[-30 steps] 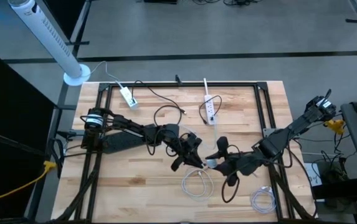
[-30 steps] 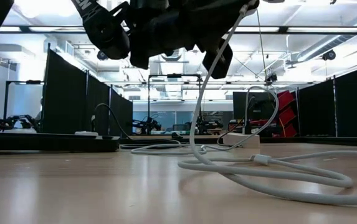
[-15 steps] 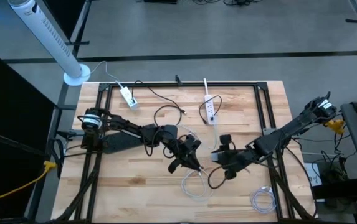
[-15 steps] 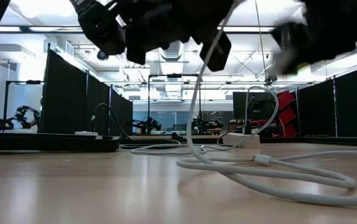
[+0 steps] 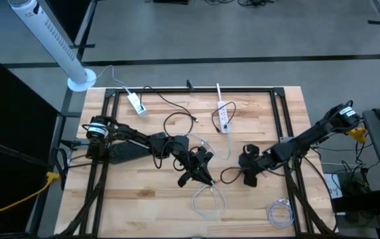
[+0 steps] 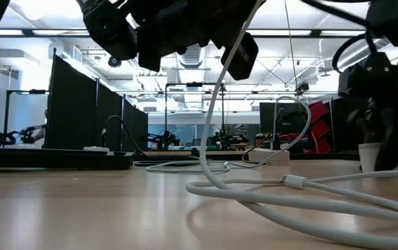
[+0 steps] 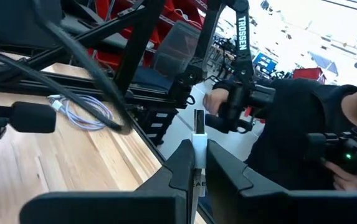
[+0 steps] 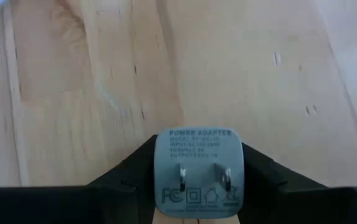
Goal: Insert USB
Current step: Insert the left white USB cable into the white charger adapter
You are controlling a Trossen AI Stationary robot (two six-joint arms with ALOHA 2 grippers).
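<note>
left gripper (image 7: 197,163) pinching white USB plug (image 7: 199,134) of white cable (image 6: 282,201) | right gripper (image 8: 198,167) clamping grey square power adapter (image 8: 198,168) above light wooden table (image 5: 150,206)

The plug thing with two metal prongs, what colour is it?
The power adapter is pale grey-blue, seen best in the right wrist view.

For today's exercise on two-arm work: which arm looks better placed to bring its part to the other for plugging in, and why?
Probably left: the left gripper holds the USB plug upright and free above the table, ready to travel. The right gripper, holding the power adapter, can just steady it.
</note>
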